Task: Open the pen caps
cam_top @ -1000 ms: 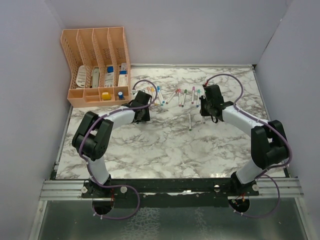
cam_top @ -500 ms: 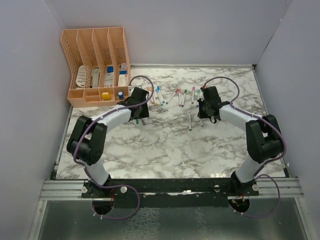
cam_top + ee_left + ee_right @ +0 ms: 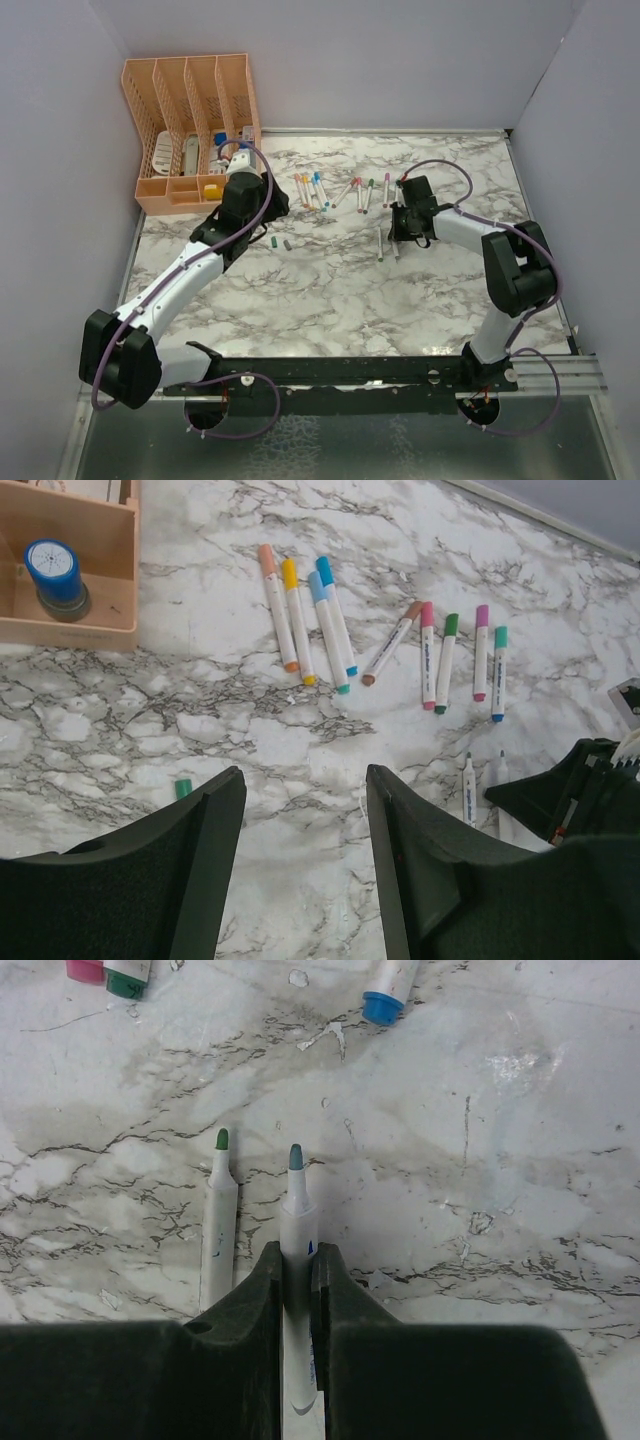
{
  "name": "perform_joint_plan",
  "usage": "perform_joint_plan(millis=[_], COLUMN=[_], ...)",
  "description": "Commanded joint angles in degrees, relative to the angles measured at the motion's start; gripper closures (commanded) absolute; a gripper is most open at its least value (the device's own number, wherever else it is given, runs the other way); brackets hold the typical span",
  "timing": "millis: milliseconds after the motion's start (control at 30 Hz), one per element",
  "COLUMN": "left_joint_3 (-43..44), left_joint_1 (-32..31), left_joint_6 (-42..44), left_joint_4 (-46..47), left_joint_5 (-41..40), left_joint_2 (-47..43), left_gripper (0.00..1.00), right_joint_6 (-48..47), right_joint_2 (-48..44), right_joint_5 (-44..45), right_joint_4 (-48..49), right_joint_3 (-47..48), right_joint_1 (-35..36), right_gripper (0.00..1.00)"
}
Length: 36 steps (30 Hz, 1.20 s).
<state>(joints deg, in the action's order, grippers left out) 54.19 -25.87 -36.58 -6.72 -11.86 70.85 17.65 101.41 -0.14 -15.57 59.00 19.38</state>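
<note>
Right wrist view: right gripper [image 3: 297, 1265] pinched tight on a thin white uncapped pen barrel with a blue-grey tip [image 3: 297, 1200]. The tip points away from the fingers, low over the white-and-grey marble tabletop [image 3: 480, 1160]. A second bare white barrel with a green tip [image 3: 217, 1240] lies just beside it, parallel and ungripped. Overhead, both read only as thin lines.

Left wrist view: left gripper [image 3: 300, 825] about half open, nothing between the fingers. A short loose green plastic cap [image 3: 183, 788] lies on the marble just beside one finger. The overhead view adds a small grey piece [image 3: 288, 243] next to it, possibly another cap but too small to tell.

Farther back: capped white markers [image 3: 330, 635] in two loose groups, coloured caps on.

Edges: a peach slotted plastic desk organiser [image 3: 190, 110] fills the far left corner, with the left wrist near its front. Grey walls [image 3: 60, 150] close in left, right and back. Bare marble runs from the pens to the arm bases.
</note>
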Motion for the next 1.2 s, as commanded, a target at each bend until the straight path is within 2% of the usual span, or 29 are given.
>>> perform_joint_plan(millis=[0,300,433,467,600,633,800,1167], left_joint_3=[-1.99,-3.94,-4.31,-4.41,-5.11,-5.27,-6.14,-7.43], left_joint_1=[0.06,0.1,0.11,0.09,0.07,0.11,0.12,0.11], left_joint_6=[-1.26,-1.84,-1.91,-1.91,-1.62,-1.52,-1.21,-1.35], left_joint_4=[0.26,0.86,0.88,0.89,1.74,2.0,2.8,3.7], left_joint_5=[-1.59,-2.76,-2.73,-2.66,-1.72,-1.26,0.2,0.77], left_joint_2=[-2.25,-6.08,-6.8,-6.98,-7.56,-7.62,-8.21,-9.6], left_gripper=[0.45,0.45,0.45,0.45,0.4,0.38,0.3,0.29], right_joint_6=[1.57,2.13,1.97,1.94,0.46,0.05,-0.6,-2.14], right_joint_2=[1.19,0.58,-1.44,-2.44,-3.09,-1.9,5.38,18.15], right_joint_5=[-2.22,-2.24,-0.82,0.13,4.78,6.1,9.73,7.98], right_joint_4=[1.64,1.3,0.42,0.5,-0.53,-1.9,-7.3,-9.55], right_joint_3=[1.97,2.19,3.56,4.02,8.86,11.14,20.79,32.92], right_joint_1=[-0.39,-0.39,-0.39,-0.39,-0.46,-0.48,-1.8,-5.95], right_gripper=[0.9,0.62,0.61,0.58,0.3,0.28,0.27,0.43])
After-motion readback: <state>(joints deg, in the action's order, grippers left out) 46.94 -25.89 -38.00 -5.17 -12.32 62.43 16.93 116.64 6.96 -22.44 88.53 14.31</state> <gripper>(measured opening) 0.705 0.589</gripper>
